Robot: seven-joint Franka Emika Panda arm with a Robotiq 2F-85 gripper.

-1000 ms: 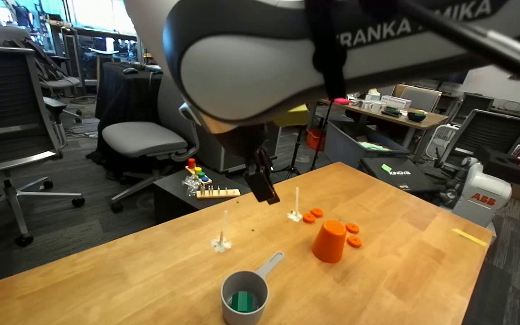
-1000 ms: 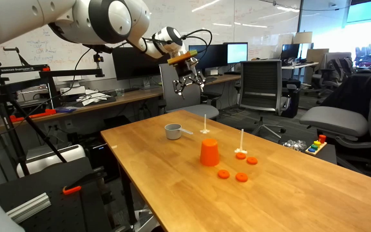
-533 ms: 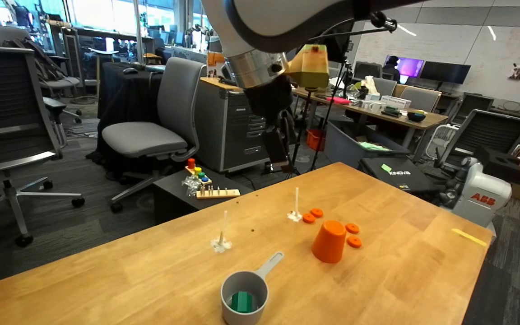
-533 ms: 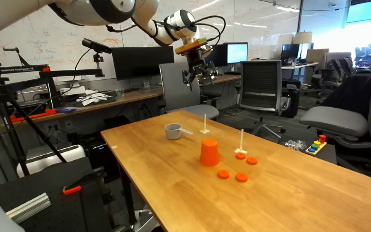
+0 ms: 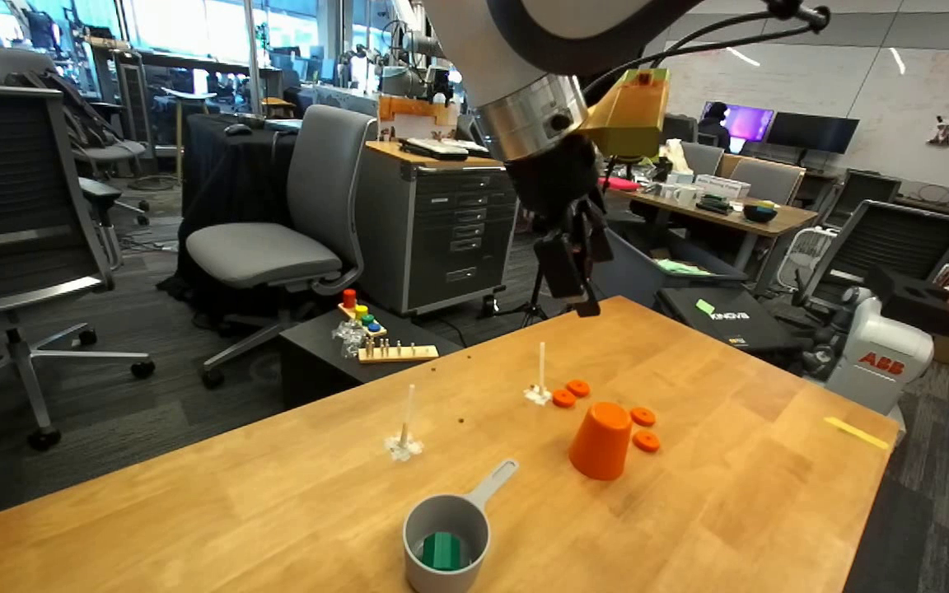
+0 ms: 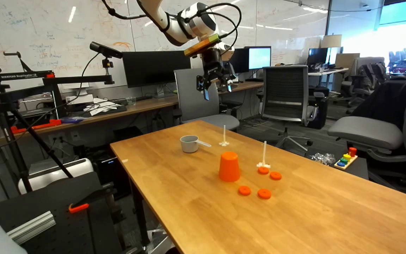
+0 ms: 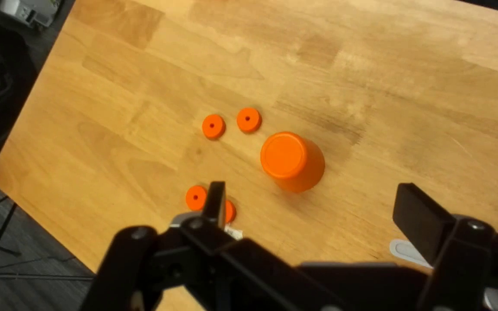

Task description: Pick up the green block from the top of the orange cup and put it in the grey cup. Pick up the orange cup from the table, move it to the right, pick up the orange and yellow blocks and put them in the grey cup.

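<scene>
Green block (image 5: 441, 552) is already in the grey cup (image 6: 189, 145), so orange cup (image 7: 290, 160) looks next; it's upside down on the table (image 7: 123, 86), discs (image 7: 249, 121) close by. Your claw (image 6: 217, 91) is spread wide, holding nothing, well above the table. Come down with orange cup centred between the fingers (image 7: 422, 220), clear of the discs. Taper may slip, so grip low, lift straight up. Yellow block not in view; can't tell if it's underneath.

"KINOVA" on black case (image 5: 728, 328); "ABB" (red letters) on white machine (image 5: 886, 350); "WANHAO Duplicator i3" on dark bar (image 6: 26, 75).
</scene>
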